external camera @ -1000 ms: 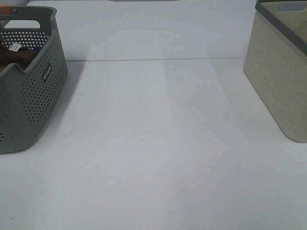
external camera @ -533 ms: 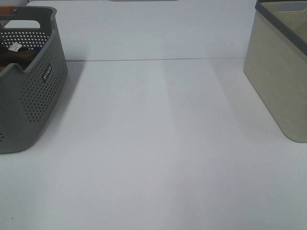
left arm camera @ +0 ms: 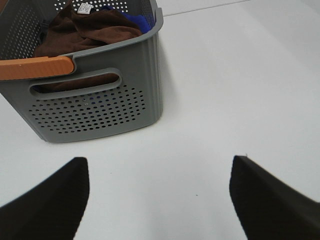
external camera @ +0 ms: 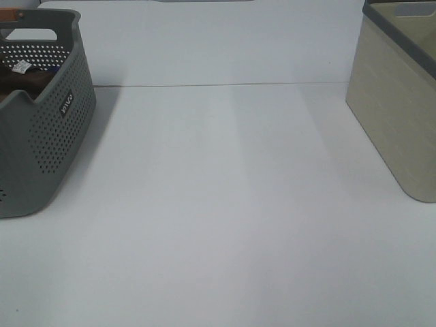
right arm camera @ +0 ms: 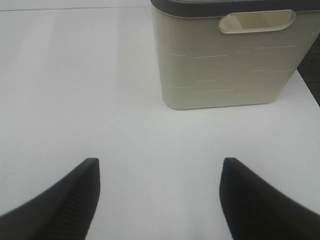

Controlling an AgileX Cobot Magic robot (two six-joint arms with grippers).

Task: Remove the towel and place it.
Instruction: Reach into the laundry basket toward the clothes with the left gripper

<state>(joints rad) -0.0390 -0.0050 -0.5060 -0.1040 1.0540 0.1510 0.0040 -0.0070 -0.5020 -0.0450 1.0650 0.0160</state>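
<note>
The dark-brown towel (left arm camera: 85, 31) lies bunched inside the grey perforated basket (left arm camera: 100, 107), its small white tag (left arm camera: 84, 8) showing at the far side. In the exterior high view only a sliver of the towel (external camera: 20, 80) shows over the rim of the basket (external camera: 54, 129) at the left edge. My left gripper (left arm camera: 159, 175) stands open over bare table, short of the basket's handle side, nothing between its fingers. My right gripper (right arm camera: 160, 175) is open too, facing the beige bin (right arm camera: 227, 60). Neither arm appears in the exterior high view.
A blue garment (left arm camera: 134, 19) lies beside the towel in the basket, which has an orange handle (left arm camera: 37, 67). The beige bin (external camera: 398, 109) with a dark rim stands at the right edge. A white table (external camera: 225, 204) spreads between basket and bin.
</note>
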